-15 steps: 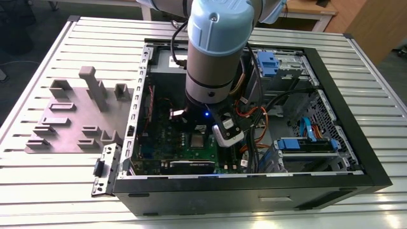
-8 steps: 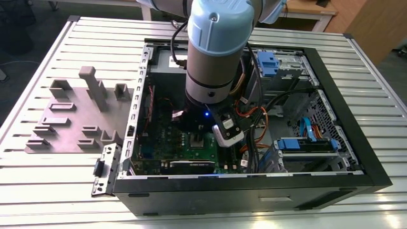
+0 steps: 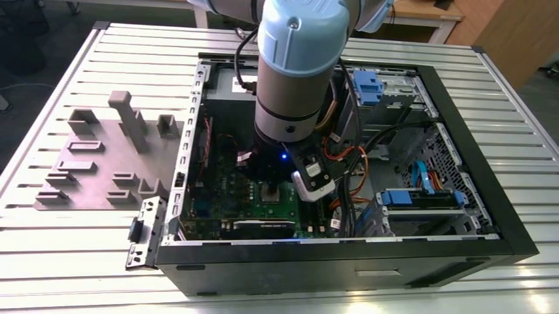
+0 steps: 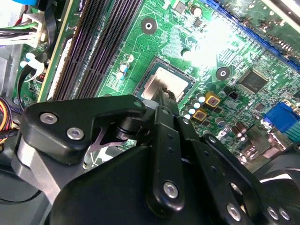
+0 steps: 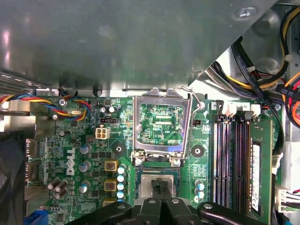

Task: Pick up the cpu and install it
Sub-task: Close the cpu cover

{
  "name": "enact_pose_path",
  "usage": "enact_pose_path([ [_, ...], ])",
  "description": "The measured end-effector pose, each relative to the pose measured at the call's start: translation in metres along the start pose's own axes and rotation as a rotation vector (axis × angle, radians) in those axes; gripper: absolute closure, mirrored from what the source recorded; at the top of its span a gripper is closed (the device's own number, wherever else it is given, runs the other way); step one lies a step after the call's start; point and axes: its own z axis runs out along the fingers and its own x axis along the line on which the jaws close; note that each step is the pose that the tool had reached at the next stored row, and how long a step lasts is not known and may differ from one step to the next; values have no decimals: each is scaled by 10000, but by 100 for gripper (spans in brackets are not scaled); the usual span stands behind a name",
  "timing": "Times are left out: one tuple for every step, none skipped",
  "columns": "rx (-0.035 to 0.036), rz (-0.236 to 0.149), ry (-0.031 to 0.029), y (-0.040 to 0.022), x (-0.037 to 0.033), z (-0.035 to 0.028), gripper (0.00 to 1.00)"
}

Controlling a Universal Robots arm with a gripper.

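Claw (image 5: 161, 186) closed, directly over cpu (image 5: 147, 186)

Slatted table (image 3: 61, 261); computer case (image 3: 349, 267), grey fixture (image 3: 91, 180)

White logo on motherboard (image 5: 205, 166); smaller board print unreadable

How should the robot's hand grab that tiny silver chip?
I'd pinch the cpu by two opposite edges of its thin rim, coming straight down from above. It lies flat in its socket on the green motherboard, so only the top is open, and the flat metal top gives nothing to squeeze.
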Motion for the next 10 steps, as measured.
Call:
enact_pose_path([
  [0, 0, 0, 0, 0, -2, 89],
  [0, 0, 0, 0, 0, -5, 89],
  [0, -1, 0, 0, 0, -5, 89],
  [0, 0, 0, 0, 0, -5, 89],
  [0, -1, 0, 0, 0, -5, 89],
  [-1, 0, 0, 0, 0, -5, 89],
  [0, 0, 0, 0, 0, -6, 89],
  [-1, -1, 0, 0, 0, -5, 89],
  [0, 0, 0, 0, 0, -6, 89],
  [0, 0, 0, 0, 0, -6, 89],
])
